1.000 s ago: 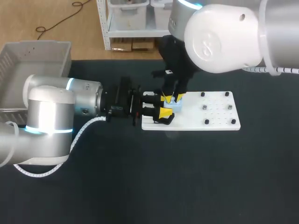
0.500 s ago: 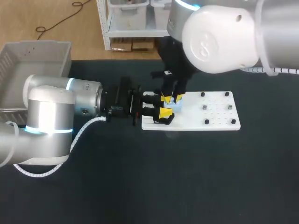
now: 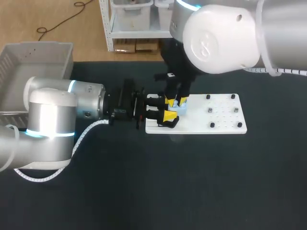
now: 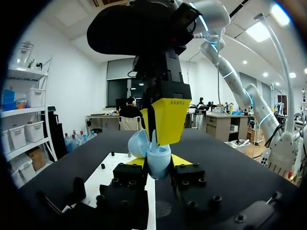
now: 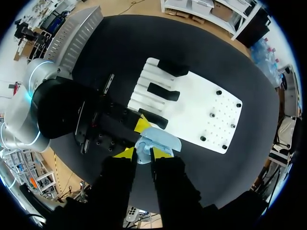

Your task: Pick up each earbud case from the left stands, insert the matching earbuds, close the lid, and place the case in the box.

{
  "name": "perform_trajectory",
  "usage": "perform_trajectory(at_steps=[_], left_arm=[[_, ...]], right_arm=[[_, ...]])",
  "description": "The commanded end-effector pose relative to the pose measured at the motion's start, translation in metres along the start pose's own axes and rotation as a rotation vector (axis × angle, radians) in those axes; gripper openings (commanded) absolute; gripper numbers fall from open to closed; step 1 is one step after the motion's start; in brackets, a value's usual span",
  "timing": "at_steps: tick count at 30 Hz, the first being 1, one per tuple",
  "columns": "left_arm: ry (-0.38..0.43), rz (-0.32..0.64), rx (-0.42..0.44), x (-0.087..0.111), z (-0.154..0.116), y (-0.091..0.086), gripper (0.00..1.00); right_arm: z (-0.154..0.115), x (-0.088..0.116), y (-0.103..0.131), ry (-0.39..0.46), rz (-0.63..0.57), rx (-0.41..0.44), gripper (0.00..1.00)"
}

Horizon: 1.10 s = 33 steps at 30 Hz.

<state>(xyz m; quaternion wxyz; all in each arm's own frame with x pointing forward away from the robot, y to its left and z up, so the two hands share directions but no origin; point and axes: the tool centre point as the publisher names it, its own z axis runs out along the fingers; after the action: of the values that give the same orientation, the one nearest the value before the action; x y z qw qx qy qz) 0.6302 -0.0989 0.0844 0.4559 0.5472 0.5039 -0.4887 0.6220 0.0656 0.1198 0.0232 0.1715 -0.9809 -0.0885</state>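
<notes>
Left gripper [image 4: 160, 161] clamps the open light-blue earbud case [image 4: 157, 166]; right gripper [image 3: 177, 100] hangs over it, grasp unclear.

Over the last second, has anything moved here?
The right arm drifted slightly leftward up top; the right gripper hardly shifted at the blue case. The left gripper stayed clamped on the blue case over the white board. Nothing was let go.

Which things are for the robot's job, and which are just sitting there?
For the job:
- light blue earbud case, held in the left end effector
- right end effector, over the case
- grey box
- white board with black stands

Just sitting there:
- small black pegs on the board
- black table
</notes>
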Motion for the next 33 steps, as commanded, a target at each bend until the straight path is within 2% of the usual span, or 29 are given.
perform_trajectory(at_steps=[1,4,7,10,14,16,19,24,33], left_arm=[[0.002,0.000,0.000,0.000,0.000,0.000,0.00],[0.002,0.000,0.000,0.000,0.000,0.000,0.00],[0.002,0.000,0.000,0.000,0.000,0.000,0.00],[0.002,0.000,0.000,0.000,0.000,0.000,0.00],[0.002,0.000,0.000,0.000,0.000,0.000,0.00],[0.002,0.000,0.000,0.000,0.000,0.000,0.00],[0.002,0.000,0.000,0.000,0.000,0.000,0.00],[0.002,0.000,0.000,0.000,0.000,0.000,0.00],[0.002,0.000,0.000,0.000,0.000,0.000,0.00]], right_arm=[[0.000,-0.002,0.000,0.006,0.000,0.000,0.40],[-0.001,-0.002,0.000,0.007,-0.001,0.001,0.49],[-0.006,0.001,0.002,0.003,-0.004,0.000,0.80],[-0.016,0.006,0.004,-0.012,-0.007,-0.013,0.91],[-0.030,0.009,0.002,-0.040,0.005,-0.020,1.00],[-0.034,0.006,-0.004,-0.053,0.026,-0.016,1.00],[-0.037,-0.005,-0.020,-0.079,0.128,-0.018,1.00],[-0.032,-0.025,-0.048,-0.115,0.302,0.026,1.00],[-0.015,-0.047,-0.071,-0.099,0.412,0.040,1.00]])
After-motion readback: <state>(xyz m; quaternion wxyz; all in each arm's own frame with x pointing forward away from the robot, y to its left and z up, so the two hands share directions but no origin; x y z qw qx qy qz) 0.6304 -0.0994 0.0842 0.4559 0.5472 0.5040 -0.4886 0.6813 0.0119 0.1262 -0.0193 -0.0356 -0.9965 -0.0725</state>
